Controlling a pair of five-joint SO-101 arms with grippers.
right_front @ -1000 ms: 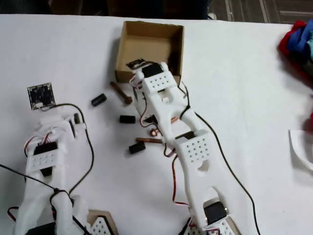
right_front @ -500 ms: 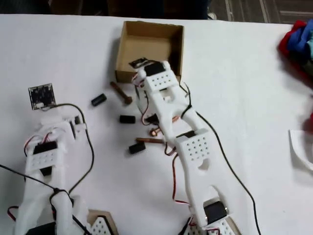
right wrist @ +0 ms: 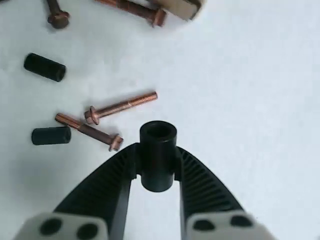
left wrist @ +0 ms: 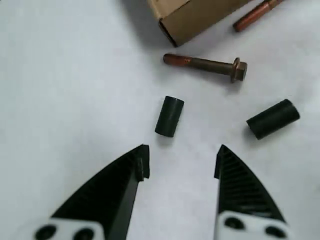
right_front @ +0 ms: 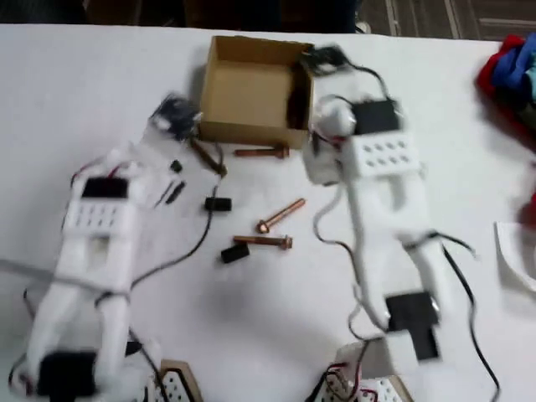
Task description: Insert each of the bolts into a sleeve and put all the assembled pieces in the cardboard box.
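Right wrist view: a sleeve (right wrist: 158, 159) is pinched by the right tool (right wrist: 156, 152); the left tool (left wrist: 182, 152) is spread. High view, upper middle: the box (right_front: 243, 132) is seen empty, bolts (right_front: 280, 215) unsleeved.

A white tabletop (right_front: 469, 167) spans the high view, evenly lit, with only soft, faint shadows on it. Past its far edge lies a dark grey floor (right_front: 419, 17) crossed by thin pale lines. Dark shapes (right_front: 126, 10) stand along that far edge; what they are cannot be told. A bundle of red and blue cloth (right_front: 507, 71) rests at the tabletop's right edge, and nearer along that edge sits a pale curved object (right_front: 512, 255), partly cut off. Both wrist views show the same plain white surface.
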